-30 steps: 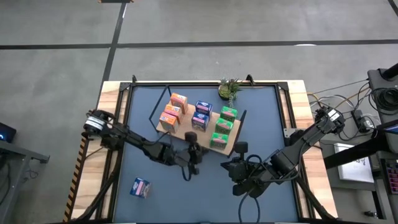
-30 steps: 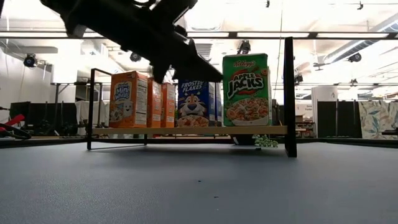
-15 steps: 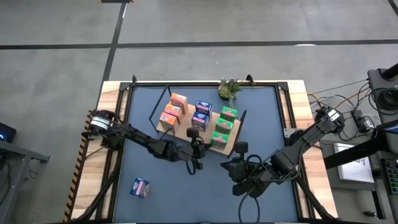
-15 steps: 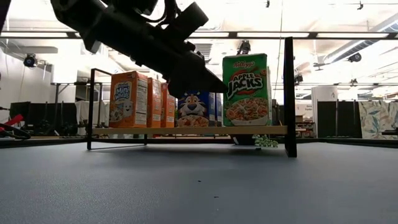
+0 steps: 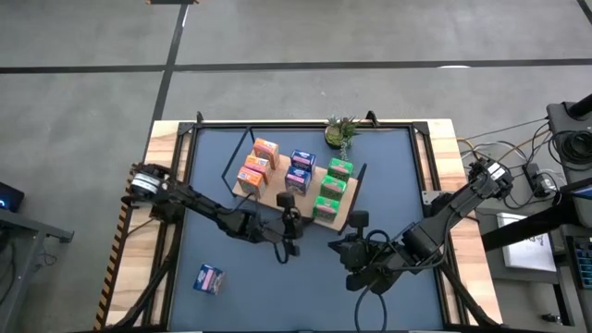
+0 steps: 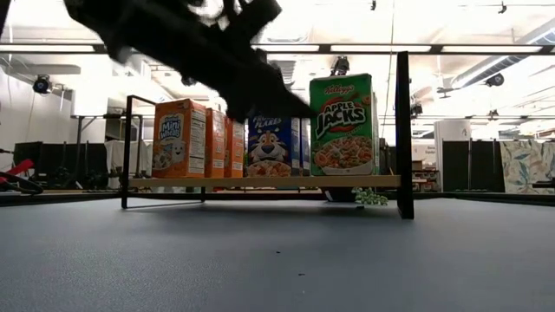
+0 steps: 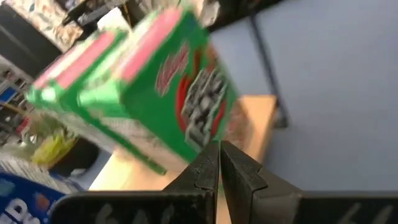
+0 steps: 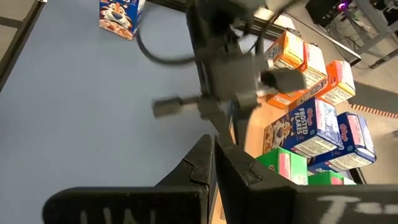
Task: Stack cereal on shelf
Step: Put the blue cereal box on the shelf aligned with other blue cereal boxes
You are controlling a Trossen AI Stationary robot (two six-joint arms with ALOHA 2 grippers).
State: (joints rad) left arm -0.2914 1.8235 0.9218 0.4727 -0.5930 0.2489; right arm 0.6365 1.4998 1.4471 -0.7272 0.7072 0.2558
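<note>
**One blue box left on the table, left arm empty at the shelf**

While eight boxes already stand on the shelf [image 5: 277, 196], the ninth, a lone blue box [image 5: 210, 278], lies on the dark tabletop [image 5: 388, 176] well off the shelf's near edge, on the left arm's side. On the board the orange boxes [image 5: 257, 163] fill the end towards the left arm, the two blue boxes on the shelf [image 5: 298, 171] sit in the middle, and the green boxes [image 5: 331, 190] line the end towards the right arm.

The left gripper [image 5: 289, 236] hangs just off the shelf's near edge, in front of the blue and green rows; its wrist view shows the fingers pressed together on nothing. The right gripper [image 5: 354, 262] waits over the table, off the shelf's near corner at the green end, fingers likewise pressed together and empty.

By my judgement the step in hand is the fetch of that last box. It calls for the left arm to swing away from the shelf, spread its fingers over the box, and carry it to the blue row.

From the low view, the left arm is a dark smear across the blue boxes, and the stray box is out of its sight. The left wrist view is smeared too, with a blue box cut off at the left edge.
</note>
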